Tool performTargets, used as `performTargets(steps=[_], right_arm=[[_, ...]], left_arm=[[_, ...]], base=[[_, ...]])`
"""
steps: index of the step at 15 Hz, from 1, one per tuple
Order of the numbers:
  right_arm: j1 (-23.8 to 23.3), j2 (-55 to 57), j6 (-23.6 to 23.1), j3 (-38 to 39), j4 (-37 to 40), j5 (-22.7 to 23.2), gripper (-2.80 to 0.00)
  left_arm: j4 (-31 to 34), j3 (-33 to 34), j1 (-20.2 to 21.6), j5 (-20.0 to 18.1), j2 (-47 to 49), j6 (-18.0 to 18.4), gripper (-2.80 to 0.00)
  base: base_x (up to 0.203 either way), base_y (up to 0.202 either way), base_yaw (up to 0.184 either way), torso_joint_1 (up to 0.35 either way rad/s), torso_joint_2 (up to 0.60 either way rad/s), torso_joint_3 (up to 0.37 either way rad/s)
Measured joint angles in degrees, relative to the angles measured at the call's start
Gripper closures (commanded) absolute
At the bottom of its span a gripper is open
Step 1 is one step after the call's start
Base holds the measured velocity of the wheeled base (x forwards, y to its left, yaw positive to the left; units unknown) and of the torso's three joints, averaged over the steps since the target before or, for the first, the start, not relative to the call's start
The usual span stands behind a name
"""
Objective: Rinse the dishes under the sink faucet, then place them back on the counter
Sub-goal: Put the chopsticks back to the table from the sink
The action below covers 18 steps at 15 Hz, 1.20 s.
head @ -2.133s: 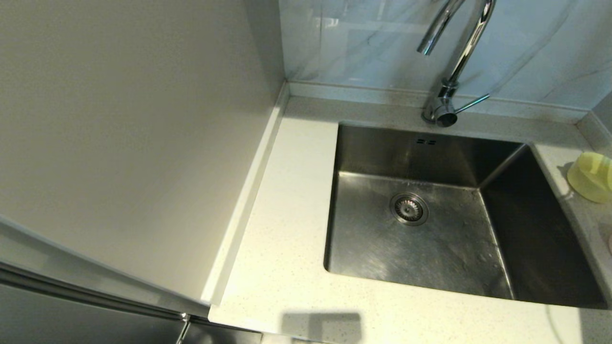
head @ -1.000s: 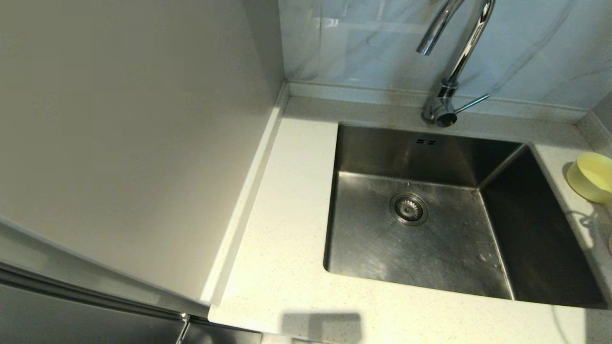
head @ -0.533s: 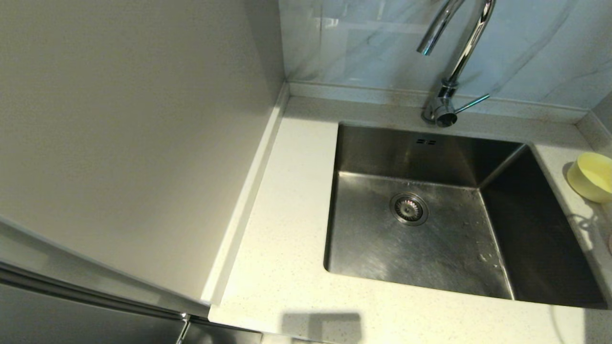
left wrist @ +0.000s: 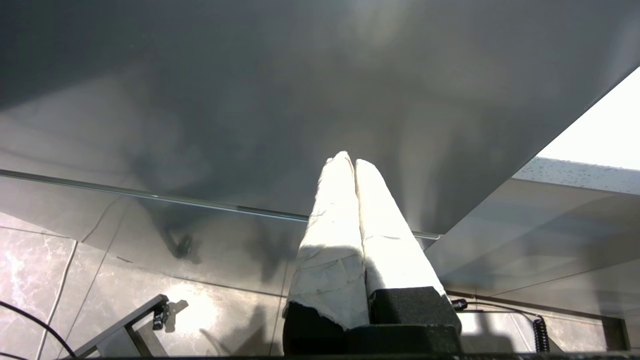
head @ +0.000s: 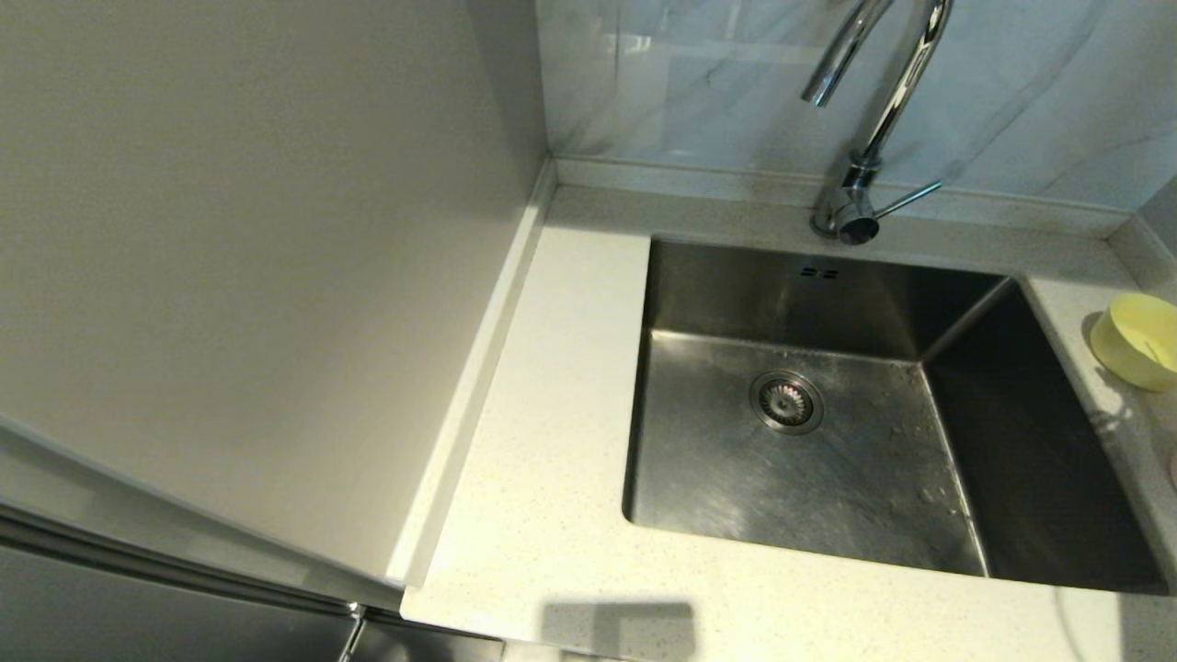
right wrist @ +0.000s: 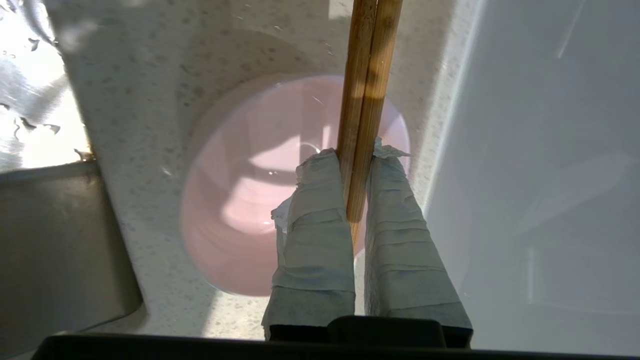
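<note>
Two chopsticks (right wrist: 369,100) cut off, R gripper (right wrist: 356,155) clamped

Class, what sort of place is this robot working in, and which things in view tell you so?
Most likely a home kitchen: a steel sink set in a stone counter, a chrome faucet behind it, and a yellow bowl beside the basin.

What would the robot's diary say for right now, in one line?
right gripper: shut on chopsticks, over pink bowl | left gripper: shut, parked | yellow bowl: on counter
</note>
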Motion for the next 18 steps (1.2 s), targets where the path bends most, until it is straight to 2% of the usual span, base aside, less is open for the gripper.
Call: performTargets(steps=[5,13,14,18], right_arm=[[1.6,1.4,0.2,0.0,-0.1,-0.1,0.0],[2.0,3.1,0.1,-0.4,-4.4,-0.3,0.0],[2.1,3.1,0.1,-0.5,-4.3,-0.3,-2.8],[2.0,3.1,0.4,-0.6,-4.3,-0.2,-2.8]], left_arm=[[0.0,0.0,0.0,0.0,0.0,0.0,0.0],[0.0,0.0,0.0,0.0,0.0,0.0,0.0],[0.0,0.0,0.0,0.0,0.0,0.0,0.0],[0.0,0.0,0.0,0.0,0.0,0.0,0.0]], base=[[0.0,0.0,0.0,0.0,0.0,0.0],[0.0,0.0,0.0,0.0,0.0,0.0],[0.0,0.0,0.0,0.0,0.0,0.0],[0.0,0.0,0.0,0.0,0.0,0.0]])
